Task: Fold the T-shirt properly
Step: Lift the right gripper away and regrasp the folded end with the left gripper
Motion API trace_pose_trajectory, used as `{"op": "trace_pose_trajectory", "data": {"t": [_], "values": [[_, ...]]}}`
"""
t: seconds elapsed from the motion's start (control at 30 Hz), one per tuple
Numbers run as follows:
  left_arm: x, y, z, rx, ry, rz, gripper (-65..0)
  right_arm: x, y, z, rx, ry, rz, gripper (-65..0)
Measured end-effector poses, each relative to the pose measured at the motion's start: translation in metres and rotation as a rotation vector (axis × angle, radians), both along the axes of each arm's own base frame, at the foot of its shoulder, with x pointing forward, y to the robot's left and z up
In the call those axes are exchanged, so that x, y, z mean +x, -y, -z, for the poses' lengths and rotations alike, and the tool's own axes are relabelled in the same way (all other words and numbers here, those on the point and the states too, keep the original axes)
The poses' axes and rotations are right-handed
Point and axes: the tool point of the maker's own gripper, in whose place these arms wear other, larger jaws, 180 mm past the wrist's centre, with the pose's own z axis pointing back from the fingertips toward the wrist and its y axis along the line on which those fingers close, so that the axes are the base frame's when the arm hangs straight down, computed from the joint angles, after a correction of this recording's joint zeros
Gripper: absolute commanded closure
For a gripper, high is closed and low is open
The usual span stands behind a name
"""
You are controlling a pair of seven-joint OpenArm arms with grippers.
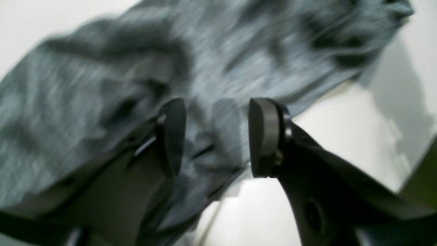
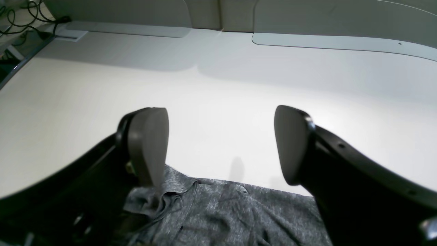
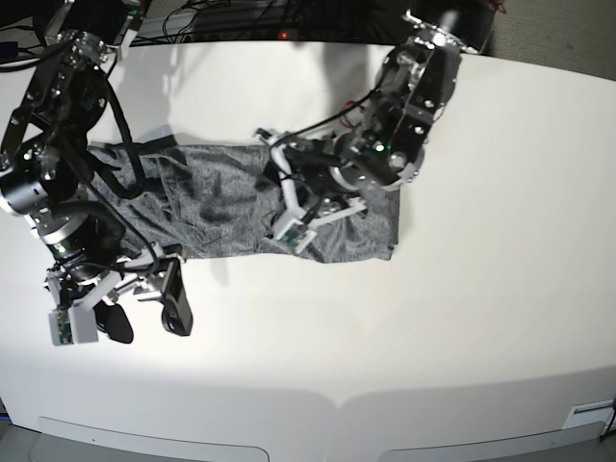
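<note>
The grey T-shirt (image 3: pixel 221 202) lies spread and wrinkled across the white table (image 3: pixel 462 318). My left gripper (image 3: pixel 286 178) is over the shirt's middle, a little right of centre. In the left wrist view this gripper (image 1: pixel 215 136) is open, with a blurred fold of the shirt (image 1: pixel 102 85) between and behind the jaws. My right gripper (image 3: pixel 144 313) is open and empty, just off the shirt's near left corner. In the right wrist view it (image 2: pixel 220 147) hangs over bare table, its left fingertip (image 2: pixel 150 143) above the shirt's rumpled edge (image 2: pixel 222 215).
Cables (image 3: pixel 221 14) run along the table's back edge and also show in the right wrist view (image 2: pixel 20 13). The table's front edge (image 3: pixel 308 404) is near the bottom of the base view. Bare table lies to the right of the shirt.
</note>
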Motion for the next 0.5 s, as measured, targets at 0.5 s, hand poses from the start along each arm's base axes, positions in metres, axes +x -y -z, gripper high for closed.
{"op": "trace_pose_trajectory", "data": {"t": [0.5], "values": [[0.028, -0.001, -0.013, 0.401, 0.126, 0.017, -29.0, 0.0, 0.001, 0.002, -0.007, -0.011, 0.001, -47.0]]}}
